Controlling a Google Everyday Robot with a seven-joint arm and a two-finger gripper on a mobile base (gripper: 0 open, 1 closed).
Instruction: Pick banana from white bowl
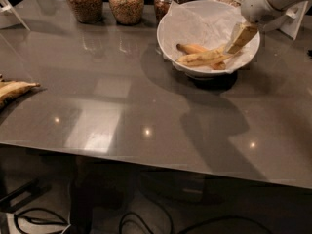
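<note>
The white bowl stands at the back right of the grey table, lined with crinkled white paper. The long yellow banana lies across its bottom. A shorter orange-toned banana lies just behind it. My gripper reaches down from the upper right into the bowl's right side. Its tan tip is at the right end of the yellow banana. I cannot tell whether it touches the fruit.
Four glass jars with brown filling stand along the back edge, two left of the bowl and two behind it. A flattened browned banana lies at the table's left edge. White card stands sit at the back left and back right.
</note>
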